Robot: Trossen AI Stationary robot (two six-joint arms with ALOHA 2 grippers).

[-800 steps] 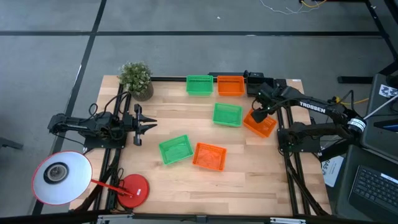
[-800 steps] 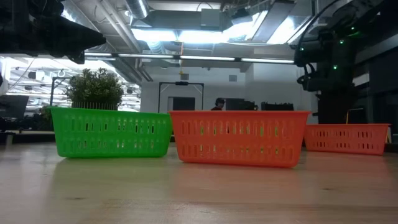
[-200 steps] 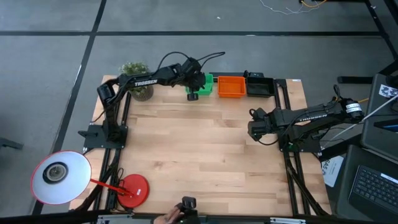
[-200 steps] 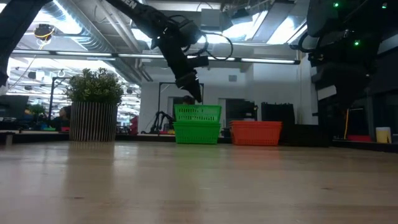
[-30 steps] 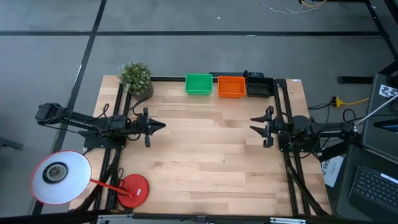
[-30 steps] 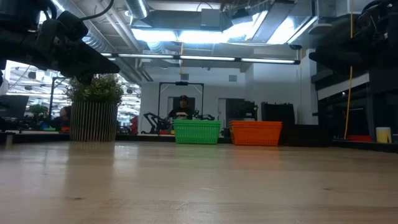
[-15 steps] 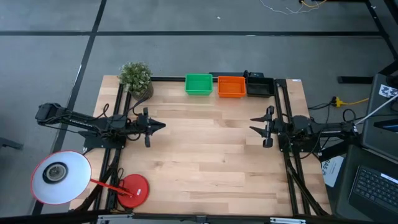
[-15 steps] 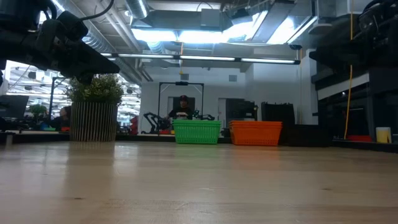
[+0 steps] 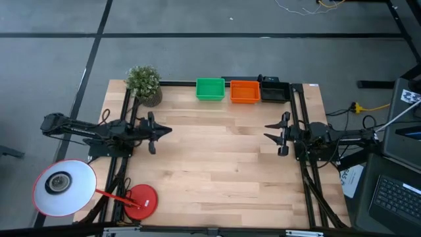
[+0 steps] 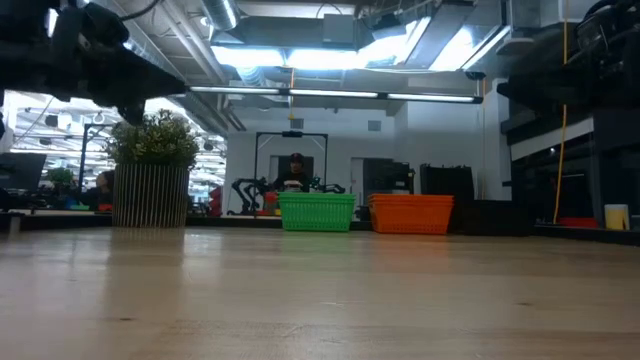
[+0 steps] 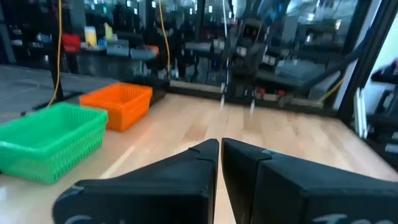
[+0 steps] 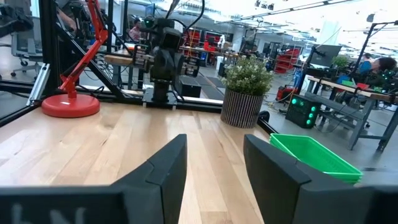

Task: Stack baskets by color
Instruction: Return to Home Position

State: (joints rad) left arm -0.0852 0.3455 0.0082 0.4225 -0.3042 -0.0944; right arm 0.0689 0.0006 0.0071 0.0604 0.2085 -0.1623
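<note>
Basically sorted: green stack (image 9: 210, 89), orange stack (image 9: 245, 91) and black stack (image 9: 275, 91) sit side by side, top centre of the overhead frame, along the table (image 9: 217, 178) edge. Step in hand looks like homing. Mid-left, the left gripper (image 11: 219, 144) has fingers nearly touching, nothing held. Mid-right, the right gripper (image 12: 214, 142) is part open and empty. Next move, my guess: park both arms clear of the stacks.

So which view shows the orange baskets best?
The high view: orange baskets whole, between green baskets and black baskets. Low view shows one side, left wrist view an oblique side; right wrist view, nothing.
</note>
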